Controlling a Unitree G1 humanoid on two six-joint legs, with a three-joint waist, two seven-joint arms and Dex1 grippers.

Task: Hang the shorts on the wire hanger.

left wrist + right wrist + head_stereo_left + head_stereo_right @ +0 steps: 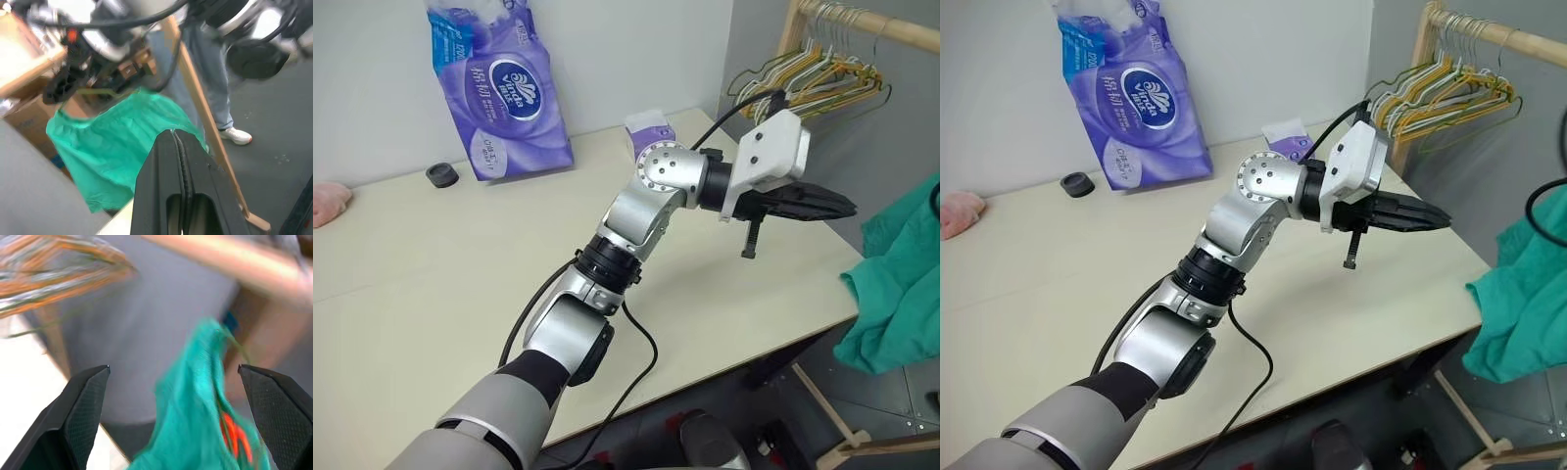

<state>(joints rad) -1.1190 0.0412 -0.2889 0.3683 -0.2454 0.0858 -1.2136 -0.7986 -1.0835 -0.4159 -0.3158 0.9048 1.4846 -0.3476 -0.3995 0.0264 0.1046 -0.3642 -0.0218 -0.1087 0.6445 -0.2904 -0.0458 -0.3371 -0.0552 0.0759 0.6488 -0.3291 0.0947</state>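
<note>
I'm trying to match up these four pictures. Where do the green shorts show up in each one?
Left eye view: the shorts hang at the right edge, past the table corner.
Right eye view: right edge again.
Left wrist view: middle, behind the shut left pincer.
Right wrist view: between the open right pincer's fingers.
Shared landmark: the wooden rack.

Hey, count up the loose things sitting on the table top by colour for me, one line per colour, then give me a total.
Purple: 2, the tissue pack and the small tissue box
Pink: 1, the fluffy cloth
Black: 1, the small round cap
Total: 4
The teal shorts hang off beyond the table edge, so they are not counted.
</note>
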